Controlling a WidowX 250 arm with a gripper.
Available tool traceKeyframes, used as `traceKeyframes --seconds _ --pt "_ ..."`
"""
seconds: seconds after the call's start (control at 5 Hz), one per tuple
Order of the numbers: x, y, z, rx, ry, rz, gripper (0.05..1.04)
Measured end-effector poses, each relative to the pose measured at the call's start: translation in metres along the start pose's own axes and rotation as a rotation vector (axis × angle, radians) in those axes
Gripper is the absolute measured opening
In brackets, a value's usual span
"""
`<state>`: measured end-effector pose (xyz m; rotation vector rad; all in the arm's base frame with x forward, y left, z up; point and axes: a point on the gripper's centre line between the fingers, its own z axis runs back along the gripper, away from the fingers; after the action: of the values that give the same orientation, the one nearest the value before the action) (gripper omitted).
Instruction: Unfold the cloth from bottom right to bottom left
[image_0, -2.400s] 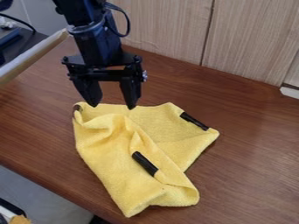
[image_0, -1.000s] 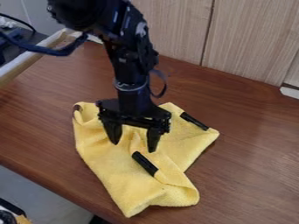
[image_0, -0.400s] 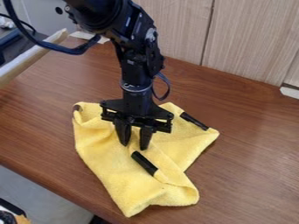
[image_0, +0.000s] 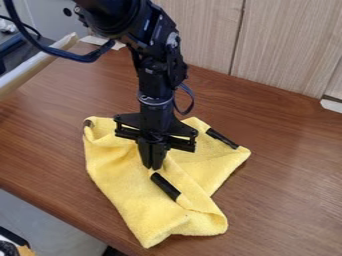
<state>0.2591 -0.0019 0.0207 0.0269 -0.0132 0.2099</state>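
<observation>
Camera view: my pincer (image_0: 153, 161) clenched mid-frame at the yellow cloth (image_0: 127, 195), can't tell if fabric's caught; I'd confirm grip, lift gently, peel toward bottom left.

The cloth (image_0: 127, 200) lies on the counter (image_0: 294, 190), with one strip (image_0: 165, 186) near its middle, another strip (image_0: 222, 139) along its back right edge, and a small patch (image_0: 87, 123) at its back left corner. The end effector (image_0: 153, 167) points down at a fold in the cloth, just behind the middle strip. Upright panels (image_0: 200, 30) stand behind the counter, and a long bar (image_0: 40, 62) slants along its back left side.
</observation>
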Motion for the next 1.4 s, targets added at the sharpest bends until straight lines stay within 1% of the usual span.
traceKeyframes --seconds 0.2,0.4,0.6,0.8,1.0,1.2,1.4 --pt "0.000 -0.001 0.000 -0.008 -0.001 -0.006 0.067" --pt "-0.001 0.003 0.010 -0.036 -0.034 0.003 0.055" --pt "-0.003 0.010 0.030 -0.069 -0.087 0.008 0.055" --pt "-0.006 0.027 0.052 -0.087 -0.138 0.036 0.055" --pt "-0.012 0.042 0.064 -0.098 -0.162 0.058 0.055" --pt "-0.018 0.067 0.062 -0.111 -0.155 0.108 0.055" --pt "-0.027 0.093 0.057 -0.101 -0.139 0.171 0.055"
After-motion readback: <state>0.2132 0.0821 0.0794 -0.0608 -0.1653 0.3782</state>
